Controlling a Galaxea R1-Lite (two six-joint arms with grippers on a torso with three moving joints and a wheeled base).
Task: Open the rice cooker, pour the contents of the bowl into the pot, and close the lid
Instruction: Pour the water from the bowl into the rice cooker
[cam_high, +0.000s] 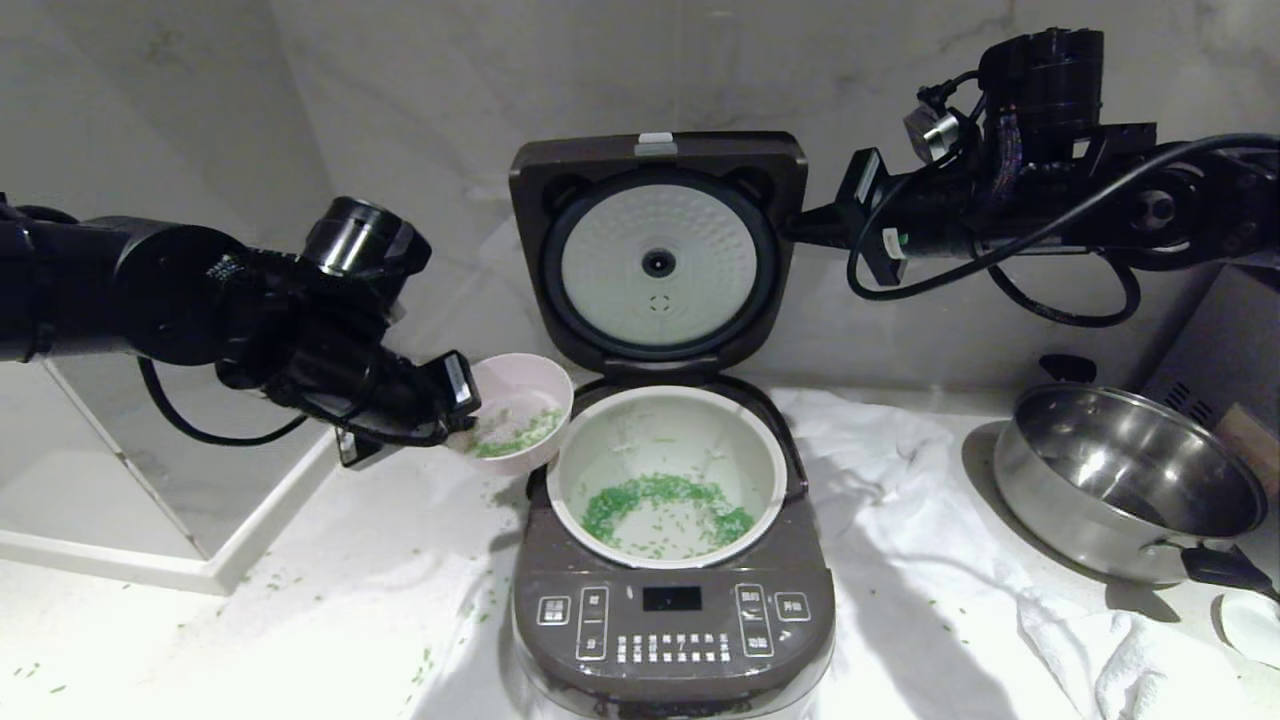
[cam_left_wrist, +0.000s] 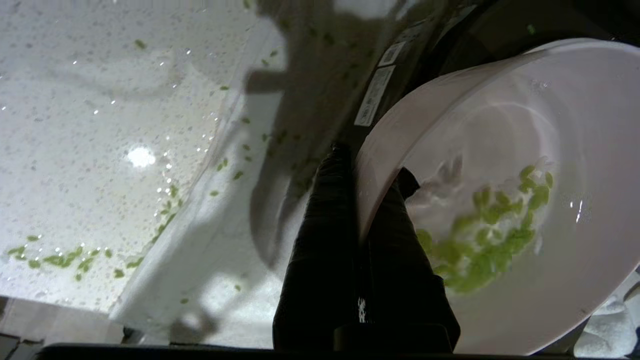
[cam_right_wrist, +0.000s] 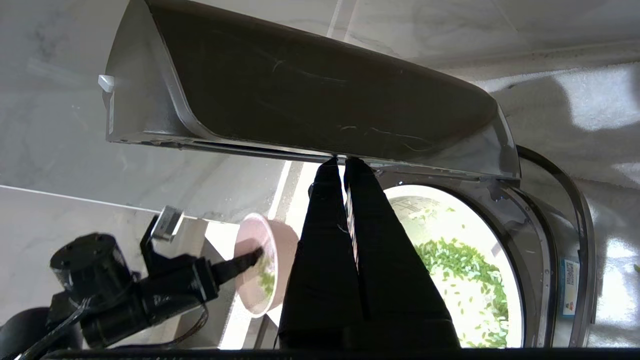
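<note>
Marble-look walls back a pale speckled counter (cam_high: 150, 650), partly draped with a rumpled white cloth (cam_high: 900, 520). On the cloth sits the rice cooker (cam_high: 672, 620), its long axis running from the robot toward the wall, button panel facing the robot. The panel carries white-marked buttons and a small dark display; the markings are too small to read. The lid (cam_high: 660, 250) stands upright on its rear hinge, white dimpled underside facing forward. Inside the body, the pot (cam_high: 665, 402) lies open to view with a crescent of green bits (cam_high: 660, 495) on its floor.

Just left of the pot's rim, the left gripper (cam_high: 462, 405) holds the bowl (cam_high: 520, 400), with its mouth facing up. Its fingers (cam_left_wrist: 320, 240) are pinched tight on the bowl's rim, one inside and one outside. A clump of green bits clings to the bowl's white inside. White stickers on the cooker's side show in the left wrist view, but their print is unreadable.

The right gripper (cam_high: 800, 228) reaches in from the right, level, its fingertips (cam_right_wrist: 345, 167) pressed together and touching the lid's right edge with nothing between them.

Loose green bits dot the counter left of the cooker. A steel pan (cam_high: 1125, 480) with black handles sits well to the right.
</note>
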